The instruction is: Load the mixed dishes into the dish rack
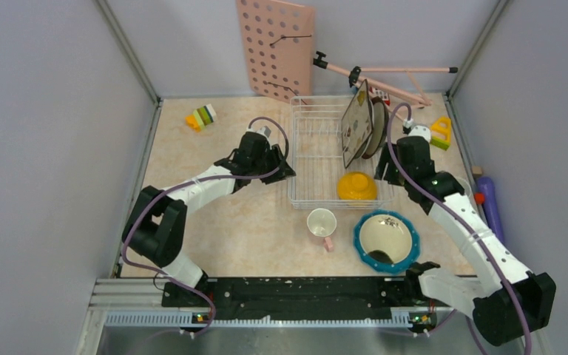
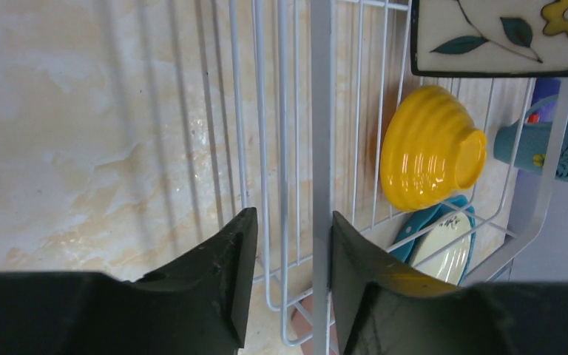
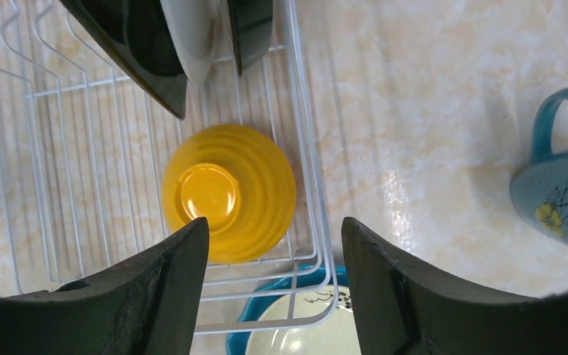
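Left gripper [image 2: 290, 218]: fingers spread, nothing held. The top rim wire of the dish rack's left wall lies in the gap, close against the right-hand finger.
Right gripper [image 3: 275, 225]: fingers spread wide and empty, hanging over the rack's right rim, with the rim wire running between them.
Dish rack [image 1: 318, 155]: white wire basket in the middle of the table, one arm at each side of it.
Yellow-orange bowl [image 3: 229, 192]: upside down inside the rack, in the near right corner, partly under the right gripper's left finger.
Square floral plate [image 1: 356, 127]: standing on edge in the rack's far right part.
Brown-rimmed round plate [image 1: 378, 127]: on edge just behind the floral plate, on its right.
Small blue cup [image 3: 562, 188]: on the table outside the rack's right side; hidden by the right arm in the top view.
Teal white-dotted dish [image 1: 386, 239]: flat on the table, cream inside facing up, just beside the rack's near right corner.
Pink cup [image 1: 322, 222]: on the table near the rack's near edge, left of the teal dish.
Pink pegboard [image 1: 275, 48]: leaning at the back wall.
Toy blocks [image 1: 201, 117]: far left of the table [image 1: 207, 222], well apart from the rack.
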